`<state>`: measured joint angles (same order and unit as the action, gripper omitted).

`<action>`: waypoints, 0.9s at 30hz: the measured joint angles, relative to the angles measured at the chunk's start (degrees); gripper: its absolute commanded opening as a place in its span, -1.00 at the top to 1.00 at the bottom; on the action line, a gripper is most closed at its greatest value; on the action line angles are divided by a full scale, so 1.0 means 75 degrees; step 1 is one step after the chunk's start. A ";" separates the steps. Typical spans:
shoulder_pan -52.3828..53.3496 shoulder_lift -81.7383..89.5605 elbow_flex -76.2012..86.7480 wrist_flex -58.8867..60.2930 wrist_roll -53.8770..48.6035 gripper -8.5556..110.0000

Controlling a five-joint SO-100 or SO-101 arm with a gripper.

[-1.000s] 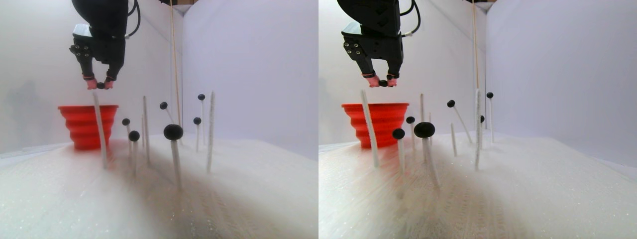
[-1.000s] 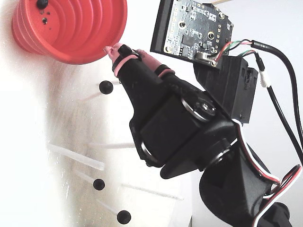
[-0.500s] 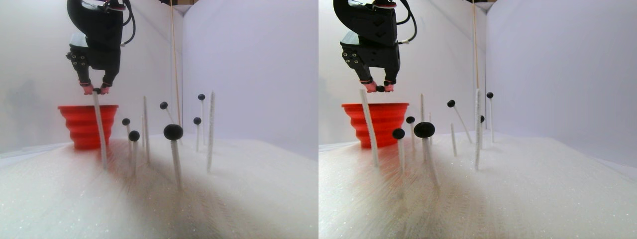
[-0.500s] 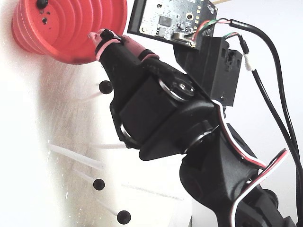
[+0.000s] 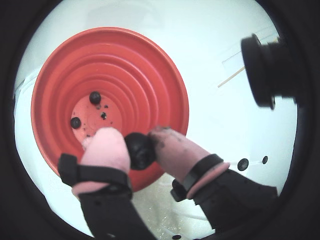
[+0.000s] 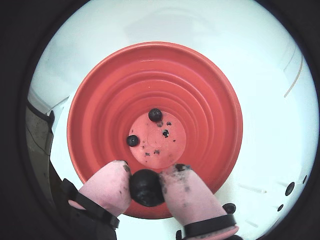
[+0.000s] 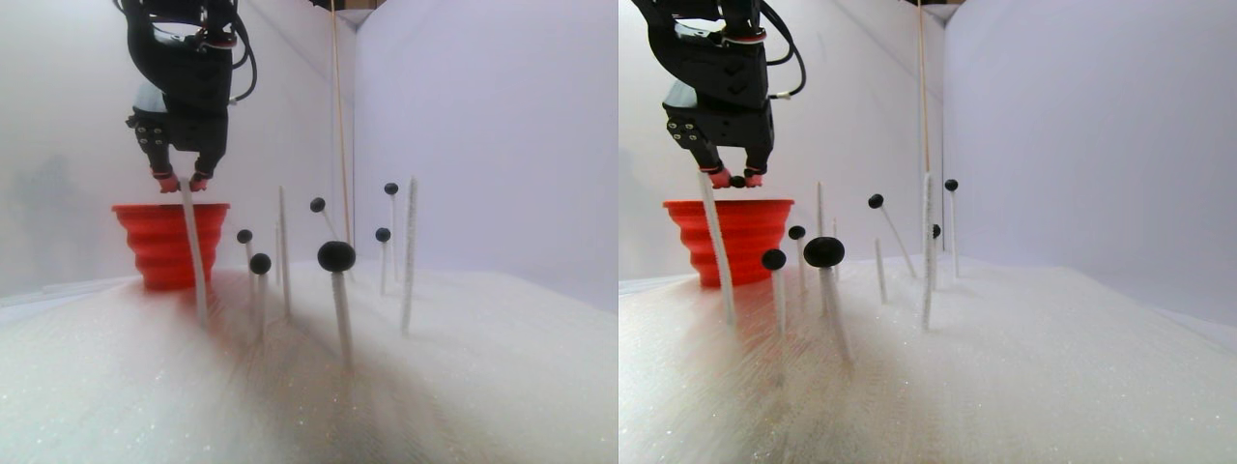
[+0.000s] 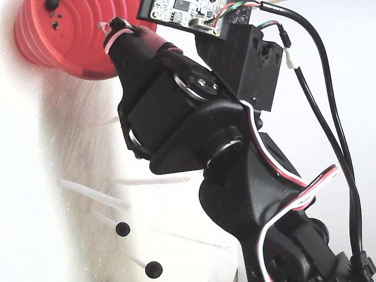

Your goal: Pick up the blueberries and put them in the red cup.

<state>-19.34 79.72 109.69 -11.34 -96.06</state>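
The red cup (image 6: 200, 100) fills both wrist views, seen from straight above, with two blueberries (image 6: 155, 114) (image 6: 132, 140) lying on its base. My gripper (image 6: 149, 171) is shut on another blueberry (image 6: 145, 187), pinched between the pink fingertips (image 5: 107, 147) over the cup's inner wall near the rim. In the stereo pair view the gripper (image 7: 736, 181) hangs just above the red cup's (image 7: 744, 232) rim. The fixed view shows the pink tips (image 8: 106, 26) over the cup (image 8: 64, 41); the held berry is hidden there.
Several blueberries on thin white sticks (image 7: 336, 256) (image 7: 260, 263) (image 7: 390, 188) stand to the right of the cup in the stereo pair view, along with bare sticks (image 7: 410, 251). Two more stick-mounted berries (image 8: 123, 229) (image 8: 153, 269) show below the arm in the fixed view. White walls enclose the white foam floor (image 7: 483, 367).
The gripper, still holding the blueberry, has moved from beside the cup's rim to over the cup and dropped a little lower. Nothing else has moved.
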 measured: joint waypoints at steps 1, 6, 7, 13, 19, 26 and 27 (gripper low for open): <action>0.0000 -0.0047 -0.0047 -0.0023 0.0000 0.68; 0.0000 -0.0234 -0.0141 -0.0094 0.0023 0.65; 0.0000 -0.0234 -0.0141 -0.0129 0.0070 0.63; 0.0000 -0.0258 -0.0141 -0.0199 0.0246 0.59; 0.0000 -0.0258 -0.0141 -0.0199 0.0270 0.59; 0.0000 -0.0258 0.0094 -0.0199 0.0270 0.60; 0.0000 -0.0258 0.0105 -0.0199 0.0270 0.60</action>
<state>-19.34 77.78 110.48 -12.83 -94.04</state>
